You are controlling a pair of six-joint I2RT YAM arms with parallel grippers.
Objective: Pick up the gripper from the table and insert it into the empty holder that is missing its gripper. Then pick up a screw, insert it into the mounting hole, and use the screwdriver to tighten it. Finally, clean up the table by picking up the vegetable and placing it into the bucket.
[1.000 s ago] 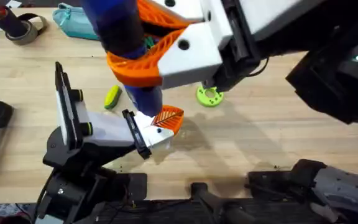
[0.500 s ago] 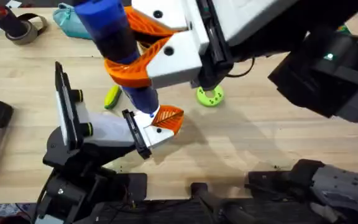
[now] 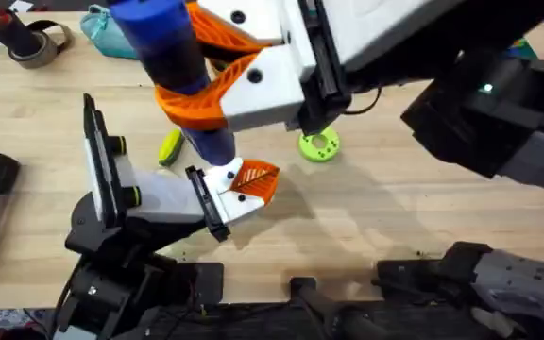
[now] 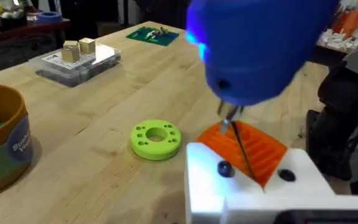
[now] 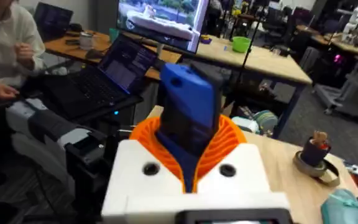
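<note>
I judge I'm in the tightening step. My right tool [image 3: 196,99] is clamped around the screwdriver [image 3: 173,57], orange pads pressed on its blue barrel, and the bit comes down toward the white holder [image 3: 223,194]. In the left wrist view the thin bit is clear of the dark hole in the holder's top face, over the orange gripper [image 4: 247,149] seated just behind it. I can't tell whether my left tool is open or shut.

The next move, as I read it, calls for bringing the screwdriver upright over that hole and pressing down steadily while it turns, without pushing the holder sideways.

The screwdriver is a thick bright-blue cylinder with a darker band near the nose. The yellow-green vegetable [image 3: 169,147] lies on the table [image 3: 395,208] just beyond the holder; the bucket [image 4: 2,146] stands farther off, not yet used.
</note>
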